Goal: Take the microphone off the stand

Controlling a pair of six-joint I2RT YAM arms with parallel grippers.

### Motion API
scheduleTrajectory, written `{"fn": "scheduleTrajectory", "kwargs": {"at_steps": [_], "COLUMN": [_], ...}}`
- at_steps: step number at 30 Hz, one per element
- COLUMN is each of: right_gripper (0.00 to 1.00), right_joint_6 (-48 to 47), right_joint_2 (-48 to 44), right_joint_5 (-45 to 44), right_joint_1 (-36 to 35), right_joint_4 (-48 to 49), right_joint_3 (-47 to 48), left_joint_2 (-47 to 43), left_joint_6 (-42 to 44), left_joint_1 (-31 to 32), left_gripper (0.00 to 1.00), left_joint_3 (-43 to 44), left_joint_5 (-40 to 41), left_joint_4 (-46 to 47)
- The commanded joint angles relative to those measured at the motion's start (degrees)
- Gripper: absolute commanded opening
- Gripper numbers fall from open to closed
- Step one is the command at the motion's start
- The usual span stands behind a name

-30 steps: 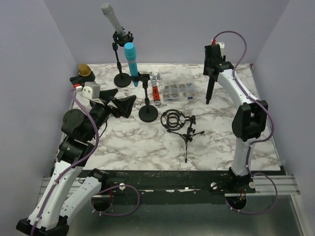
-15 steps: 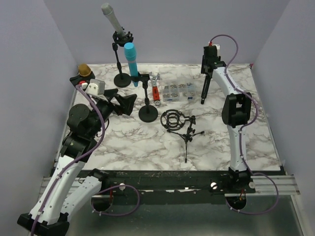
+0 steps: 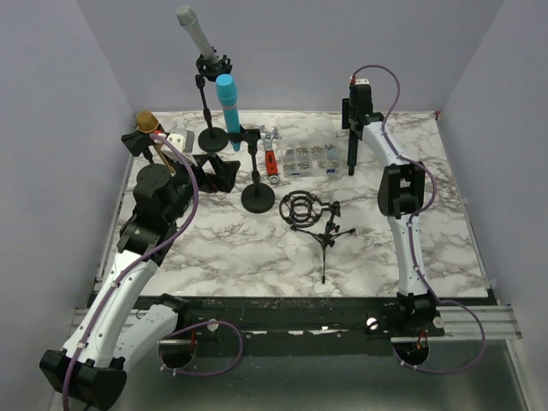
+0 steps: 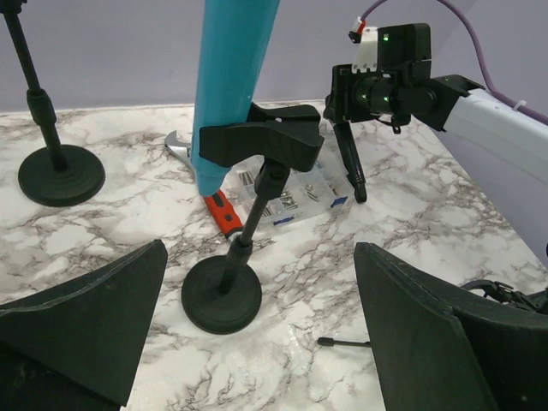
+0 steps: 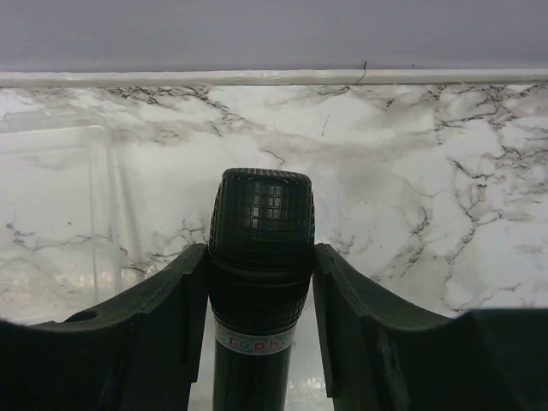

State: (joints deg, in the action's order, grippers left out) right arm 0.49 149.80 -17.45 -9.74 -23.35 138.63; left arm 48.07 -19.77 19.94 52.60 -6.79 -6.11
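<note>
Cyan microphone (image 4: pixel 231 77), judged rigid and slick, is best gripped above the clip (image 4: pixel 265 141). Left claw (image 4: pixel 257 300) is spread; right claw (image 5: pixel 261 282) is clamped on a black microphone (image 5: pixel 261 223).

The left arm (image 3: pixel 120 300) and right arm (image 3: pixel 409 248) have white shells, black joints, looping purple cables (image 3: pixel 399 86) and black wedge-shaped fingers (image 4: pixel 86 317).

Left gripper (image 4: pixel 259 250) spread wide, right gripper (image 5: pixel 260 257) clamped tight.

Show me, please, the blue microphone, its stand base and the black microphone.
blue microphone (image 4: pixel 231 77): left wrist view, body.
stand base (image 4: pixel 221 295): left wrist view, disc top.
black microphone (image 5: pixel 261 214): right wrist view, grille.
</note>
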Motion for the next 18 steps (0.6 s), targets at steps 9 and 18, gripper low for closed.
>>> {"fn": "scheduleTrajectory", "kwargs": {"at_steps": [9, 18], "right_gripper": [0.17, 0.25], "right_joint_6": [-3.3, -3.3], "right_joint_2": [6.9, 9.2], "right_joint_5": [4.4, 4.7], "right_joint_1": [0.5, 0.7], "right_joint_4": [7.1, 8.1], "right_joint_3": [4.9, 5.7], "left_joint_2": [3.1, 4.0], "left_joint_6": [-1.3, -1.5], "left_joint_1": [-1.9, -2.4], "left_gripper": [0.92, 0.91], "left_joint_3": [1.7, 1.8], "left_joint_5": [-2.7, -3.4], "left_joint_4": [0.7, 0.8]}}
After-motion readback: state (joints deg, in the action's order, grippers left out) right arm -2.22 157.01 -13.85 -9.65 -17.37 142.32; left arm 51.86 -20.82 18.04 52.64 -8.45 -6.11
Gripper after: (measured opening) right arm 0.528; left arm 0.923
